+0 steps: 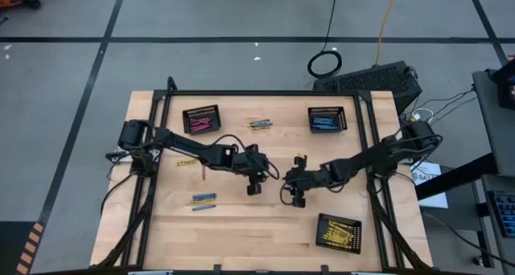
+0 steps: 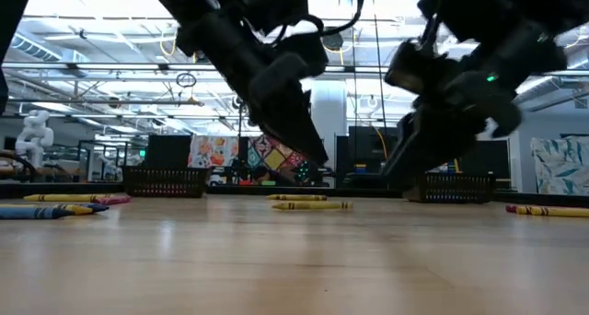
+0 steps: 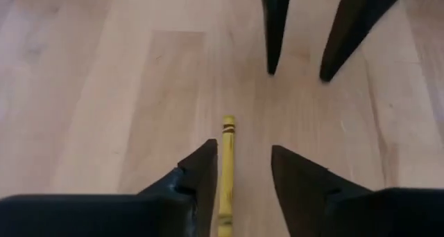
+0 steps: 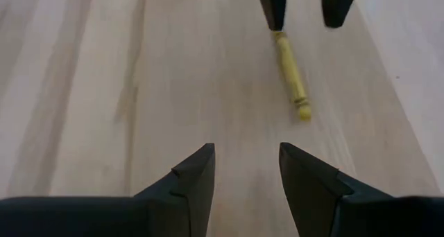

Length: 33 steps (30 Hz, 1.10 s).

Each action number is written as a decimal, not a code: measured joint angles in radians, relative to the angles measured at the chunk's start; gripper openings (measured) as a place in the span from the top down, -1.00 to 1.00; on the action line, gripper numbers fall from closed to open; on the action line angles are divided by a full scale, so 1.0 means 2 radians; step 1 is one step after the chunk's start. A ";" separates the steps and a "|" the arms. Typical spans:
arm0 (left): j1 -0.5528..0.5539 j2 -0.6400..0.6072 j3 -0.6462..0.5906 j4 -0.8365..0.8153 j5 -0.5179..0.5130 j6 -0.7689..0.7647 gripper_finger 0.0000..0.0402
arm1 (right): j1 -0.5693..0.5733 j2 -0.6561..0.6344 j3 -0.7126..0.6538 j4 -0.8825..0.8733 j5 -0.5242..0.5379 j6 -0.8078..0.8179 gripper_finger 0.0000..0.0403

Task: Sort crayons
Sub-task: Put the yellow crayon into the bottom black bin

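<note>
Left gripper (image 3: pixel 243 174): fingers parted, yellow crayon (image 3: pixel 226 174) on the table between them against one finger, long axis running forward toward the right gripper (image 4: pixel 246 171). Right gripper: spread, empty, facing it; the left is nearer

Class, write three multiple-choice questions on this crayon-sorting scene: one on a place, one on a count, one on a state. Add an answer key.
1. Where is the basket of yellow crayons?
A. beside the pink-crayon basket
B. between the grippers
C. on the right arm's side, apart from the other baskets

2. How many mesh baskets are there?
A. three
B. two
C. five

3. The right gripper is
A. shut on a blue crayon
B. open, holding nothing
C. out of view

Key: 1 C, it sits alone in the high view. 2 A, it joins the pink-crayon basket and the blue-crayon basket. 3 B, bare wood shows between its fingers.
</note>
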 joint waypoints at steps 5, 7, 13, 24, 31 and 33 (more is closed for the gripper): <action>-0.013 -0.057 0.005 -0.113 -0.068 -0.035 0.25 | -0.021 0.056 0.000 0.131 -0.013 -0.037 0.14; -0.032 -0.089 -0.005 -0.169 -0.134 -0.052 0.27 | -0.033 0.086 0.000 0.194 -0.013 -0.054 0.09; -0.109 -0.171 -0.048 -0.262 -0.297 -0.172 0.34 | -0.069 0.167 0.015 0.286 -0.014 -0.086 0.08; -0.218 -0.205 -0.144 -0.225 -0.414 -0.381 0.34 | -0.090 0.174 0.042 0.213 -0.077 -0.092 0.66; -0.237 -0.204 -0.181 -0.141 -0.446 -0.406 0.34 | -0.078 0.137 0.041 0.130 -0.043 -0.086 0.94; -0.237 -0.205 -0.185 -0.134 -0.448 -0.406 0.34 | -0.065 0.109 0.038 0.095 -0.016 -0.090 0.96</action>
